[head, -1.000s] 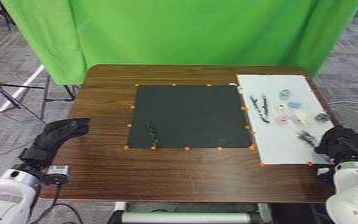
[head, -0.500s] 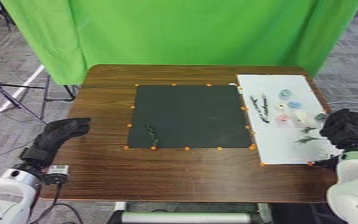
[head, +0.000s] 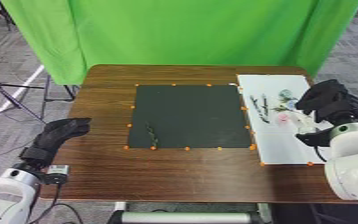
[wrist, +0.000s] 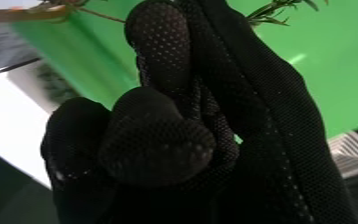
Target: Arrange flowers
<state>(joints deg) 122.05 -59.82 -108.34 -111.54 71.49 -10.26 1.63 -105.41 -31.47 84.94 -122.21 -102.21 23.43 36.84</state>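
The right robot hand [head: 326,102] hides part of the white board [head: 282,145]; the wrist view crops a green sprig [wrist: 266,15].

The curtain [head: 202,35] is bright green. The counter [head: 158,175] is brown with darker wood stripes. The big square mat [head: 193,115] is almost black, and the board [head: 273,147] is white. Little orange dots [head: 187,148] go round their edges. One flower [head: 283,118] is pink. The leafy twig [wrist: 278,9] is green. The right robot hand [head: 326,100] is black with tiny pale specks.
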